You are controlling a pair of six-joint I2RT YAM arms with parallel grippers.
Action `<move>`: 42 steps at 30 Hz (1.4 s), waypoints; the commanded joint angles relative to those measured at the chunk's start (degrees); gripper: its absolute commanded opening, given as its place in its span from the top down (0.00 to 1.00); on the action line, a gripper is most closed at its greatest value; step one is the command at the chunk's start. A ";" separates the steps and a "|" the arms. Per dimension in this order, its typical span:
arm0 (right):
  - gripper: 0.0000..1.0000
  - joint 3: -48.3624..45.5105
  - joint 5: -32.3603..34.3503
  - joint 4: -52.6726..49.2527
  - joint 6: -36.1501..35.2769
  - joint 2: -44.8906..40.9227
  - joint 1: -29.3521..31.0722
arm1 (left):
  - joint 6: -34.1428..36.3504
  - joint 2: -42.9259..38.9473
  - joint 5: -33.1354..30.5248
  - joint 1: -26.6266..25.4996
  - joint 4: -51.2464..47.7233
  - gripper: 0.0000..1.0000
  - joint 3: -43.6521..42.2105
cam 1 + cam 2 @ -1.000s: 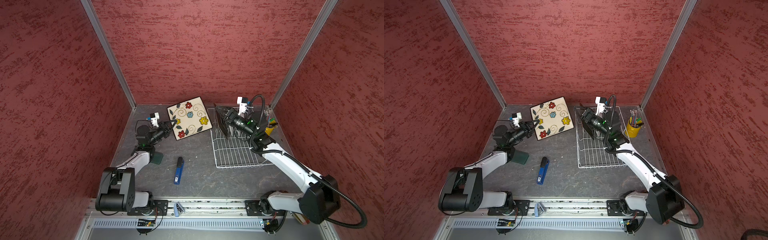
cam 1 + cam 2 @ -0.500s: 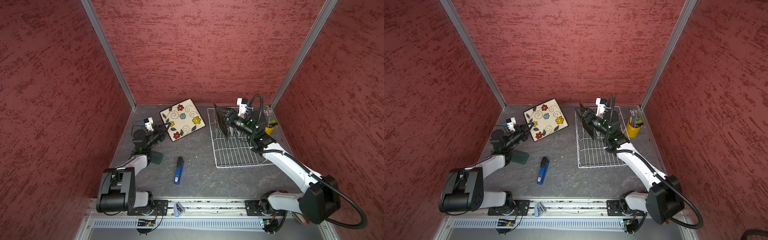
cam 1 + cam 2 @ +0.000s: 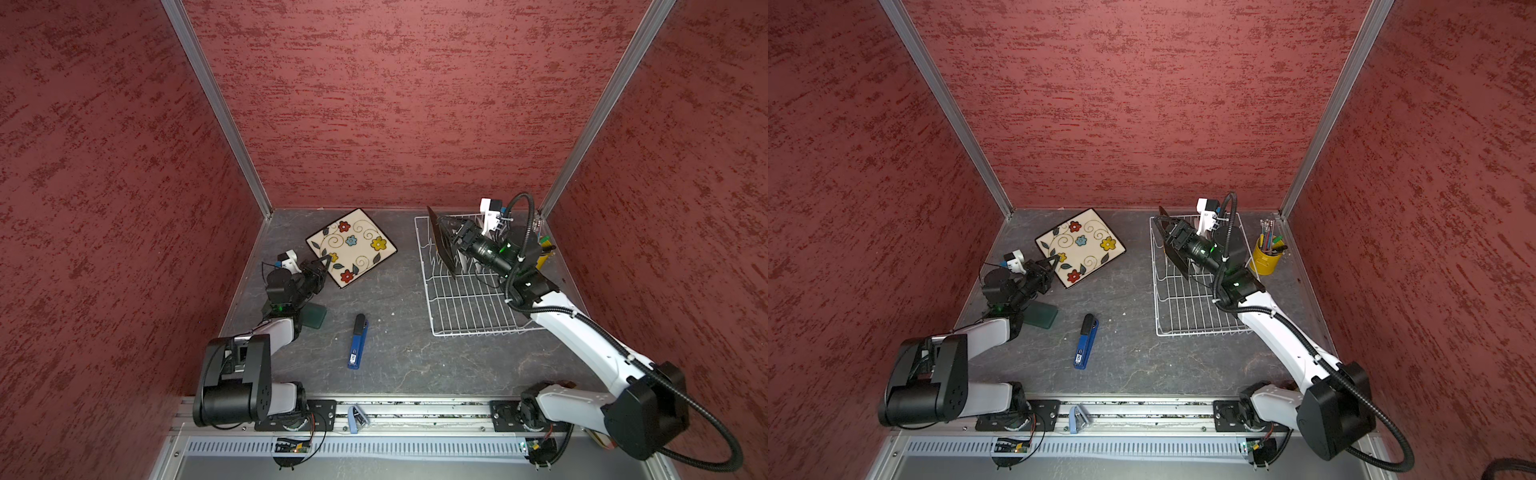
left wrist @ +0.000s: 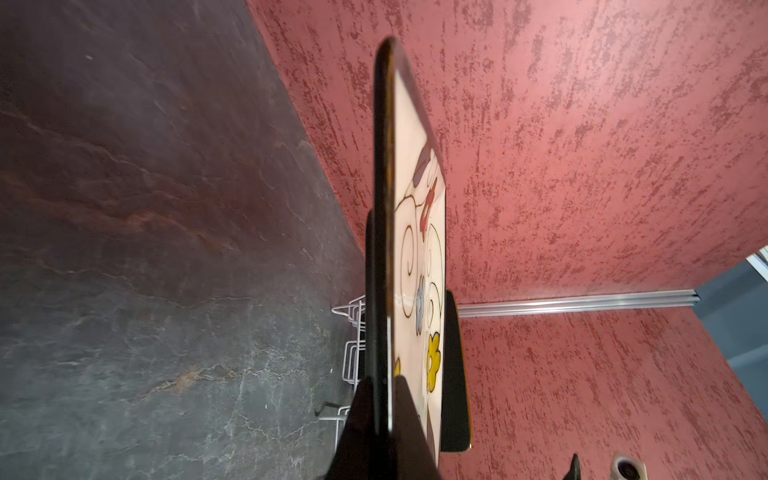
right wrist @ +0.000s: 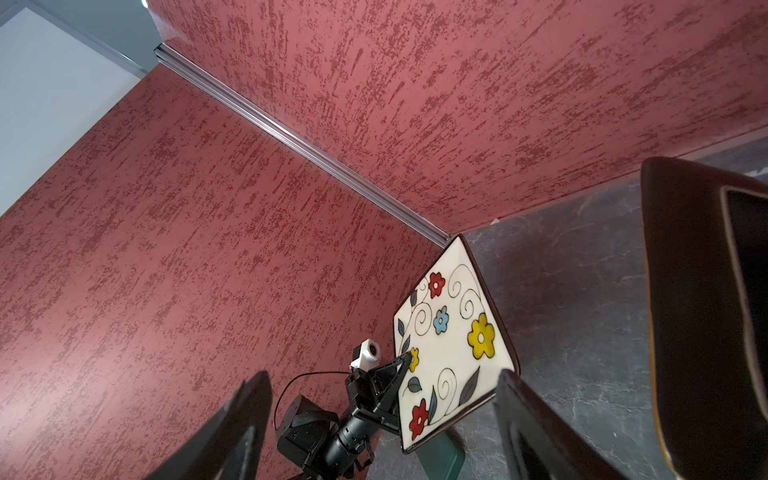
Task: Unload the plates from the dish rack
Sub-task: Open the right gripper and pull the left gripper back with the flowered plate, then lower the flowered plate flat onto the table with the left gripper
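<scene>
We start with the containers. The white wire dish rack [image 3: 469, 299] stands at 2 o'clock on the bench [image 3: 407, 365]. It holds several plates; a dark-backed square one stands upright on its edge at the far end of the rack. At the 2 o'clock corner, just beside the rack, a yellow cup [image 3: 1266, 262] carries coloured pens [image 3: 1268, 232].

The flowered square plate [image 3: 353, 245] is outside the rack, at 11 o'clock. The left claw [image 3: 328, 260] is clenched on its near rim. We cannot tell whether its far corner touches the bench.

The right claw [image 3: 453, 239] is released, with its fingers [image 5: 232, 428] wide apart, and it is just beside the dark-backed plate in the rack.

The bench is dark grey and looks like stone. A green slab [image 3: 314, 316] lies on it at 9 o'clock and a blue stapler [image 3: 357, 341] at 7 o'clock, near the middle. Red textured walls [image 3: 395, 104] close three sides, joined by aluminium posts [image 3: 216, 104].

The cup shows whole in one top view only; where the right arm covers it, we see just a yellow strip. The left wrist view alone shows the plate rim pinched between two dark fingers [image 4: 409, 432]. The right wrist view shows the flowered plate tilted, and the dark back of a plate in the rack outside the open fingers.
</scene>
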 commanded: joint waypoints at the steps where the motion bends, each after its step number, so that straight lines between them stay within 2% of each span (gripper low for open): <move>1: 0.15 -1.08 2.14 0.08 -1.08 -1.94 -0.59 | -0.01 0.19 -3.50 0.28 9.79 1.00 0.67; 14: 0.15 -3.74 1.48 2.99 0.32 -2.29 -0.79 | -4.55 10.03 -11.10 -2.58 20.87 1.00 -1.56; 24: 0.15 -4.66 2.27 1.85 -0.53 -3.80 -1.47 | -7.43 15.94 -24.00 -7.38 26.49 1.00 -2.71; 32: 0.14 -5.26 2.32 1.05 -1.07 -4.72 -2.17 | -10.02 17.39 -30.18 -10.49 24.00 1.00 -1.58; 42: 0.14 -5.63 2.32 0.61 -1.18 -5.40 -2.78 | -10.38 9.92 -40.53 -14.02 7.93 1.00 -0.05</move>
